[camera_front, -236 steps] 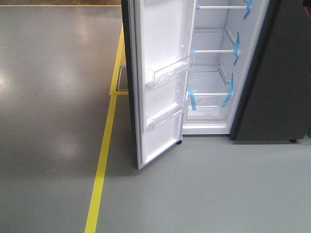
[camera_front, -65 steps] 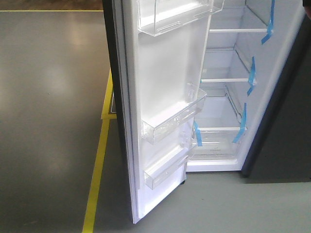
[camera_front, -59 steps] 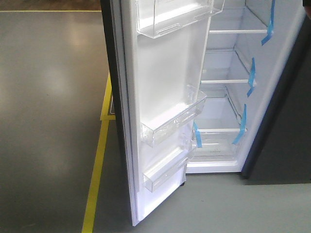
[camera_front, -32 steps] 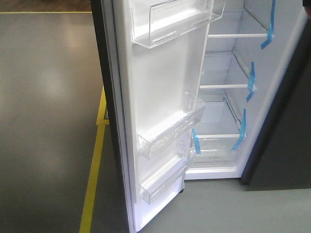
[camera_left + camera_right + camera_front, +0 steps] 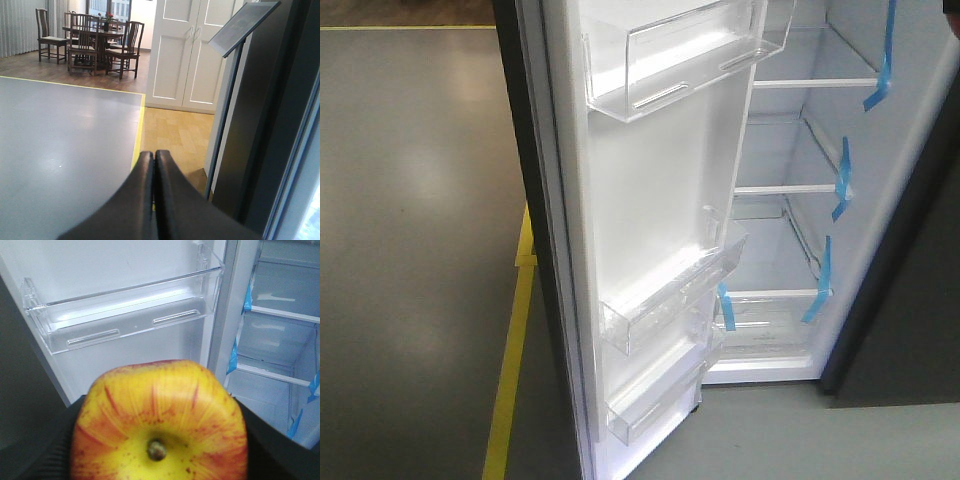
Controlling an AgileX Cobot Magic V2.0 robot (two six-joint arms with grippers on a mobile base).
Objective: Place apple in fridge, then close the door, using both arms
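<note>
The apple sits pinched in the right gripper, fridge shelves lying upper right past the door bin; left gripper pressed together

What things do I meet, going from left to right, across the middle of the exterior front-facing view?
Grey floor → yellow line → door, white inside → white shelves → blue tape strips → dark grey outside of the fridge.

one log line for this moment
door: open | fridge: apple not yet inside | right gripper: jaws shut on apple | left gripper: jaws shut, empty
</note>
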